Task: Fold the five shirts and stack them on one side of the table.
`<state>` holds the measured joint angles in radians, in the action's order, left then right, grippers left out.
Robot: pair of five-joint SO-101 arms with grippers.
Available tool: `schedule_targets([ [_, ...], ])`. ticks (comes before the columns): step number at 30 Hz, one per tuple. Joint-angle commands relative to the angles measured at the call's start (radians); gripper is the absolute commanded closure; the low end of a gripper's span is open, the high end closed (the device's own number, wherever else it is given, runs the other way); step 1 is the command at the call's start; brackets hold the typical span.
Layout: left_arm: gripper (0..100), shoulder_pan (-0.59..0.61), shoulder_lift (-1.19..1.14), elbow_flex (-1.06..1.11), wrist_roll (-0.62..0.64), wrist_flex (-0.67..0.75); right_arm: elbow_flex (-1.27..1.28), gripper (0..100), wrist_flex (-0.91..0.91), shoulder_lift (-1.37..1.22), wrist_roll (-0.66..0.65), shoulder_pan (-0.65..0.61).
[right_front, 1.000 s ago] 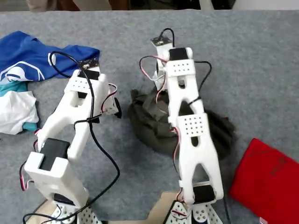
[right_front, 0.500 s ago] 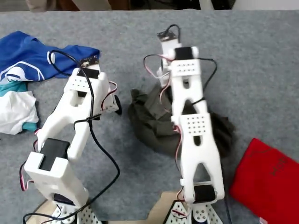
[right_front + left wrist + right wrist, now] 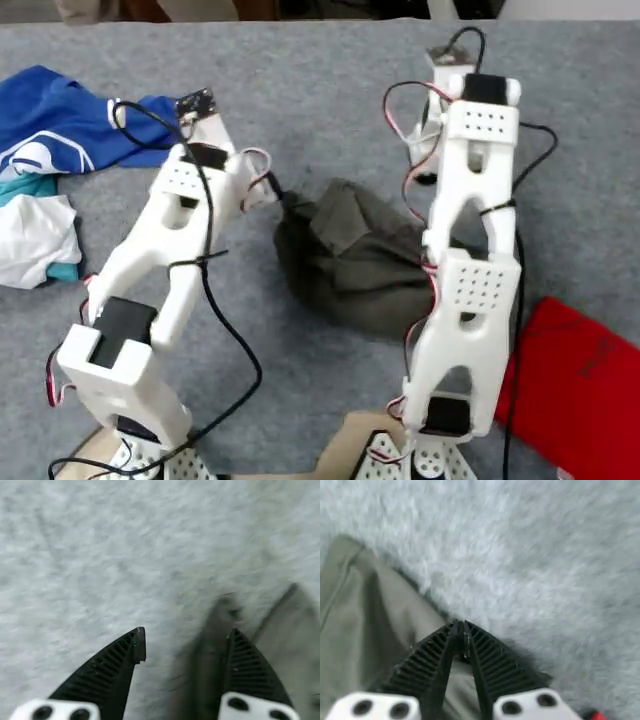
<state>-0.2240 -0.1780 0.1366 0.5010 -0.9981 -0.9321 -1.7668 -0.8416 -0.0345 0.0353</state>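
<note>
Here, nearest the arms' bases, a red shirt (image 3: 575,385) is lying flat at the near right corner of the table (image 3: 300,80), with one edge running under the right arm's lower link. Farther in, around the middle of the grey surface, an olive shirt (image 3: 350,260) is sitting in a rumpled heap between the two arms.

The left gripper (image 3: 186,635) is standing partly open at the heap's left edge. One finger is hanging over the dark cloth and the other over bare table beside it, and nothing is sitting between them. In the high view this left gripper (image 3: 278,195) is meeting the shirt's upper left corner.

The right gripper (image 3: 461,627) is pressing its fingers fully together, and the tips are meeting right at the border of the olive cloth, on the heap's far right side. Whether a fold of fabric is being nipped between them cannot be told.

Beyond, along the left edge, a white and teal shirt (image 3: 35,235) is lying crumpled. A blue shirt (image 3: 60,120) is spreading out just behind it toward the far left corner, touching it.
</note>
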Motion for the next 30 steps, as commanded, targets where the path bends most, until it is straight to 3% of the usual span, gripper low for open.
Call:
schedule_targets([
  [1, 74, -0.068, 0.004, -0.048, 0.063, 0.083, 0.019, 99.4, -0.006, 0.082, 0.002, -0.056],
  [10, 74, -0.063, -0.177, -0.175, 0.181, 0.083, 0.015, 99.4, -0.006, 0.082, 0.011, -0.113],
  [16, 76, -0.060, -0.367, -0.411, 0.189, -0.137, 0.016, 99.4, 0.005, 0.082, 0.011, -0.114],
  [22, 99, -0.055, -0.507, -0.700, 0.184, -0.304, 0.019, 99.4, 0.015, 0.082, 0.011, -0.128],
  [30, 98, -0.003, -0.572, -0.907, 0.189, -0.520, 0.018, 99.2, 0.037, 0.070, 0.009, -0.180],
])
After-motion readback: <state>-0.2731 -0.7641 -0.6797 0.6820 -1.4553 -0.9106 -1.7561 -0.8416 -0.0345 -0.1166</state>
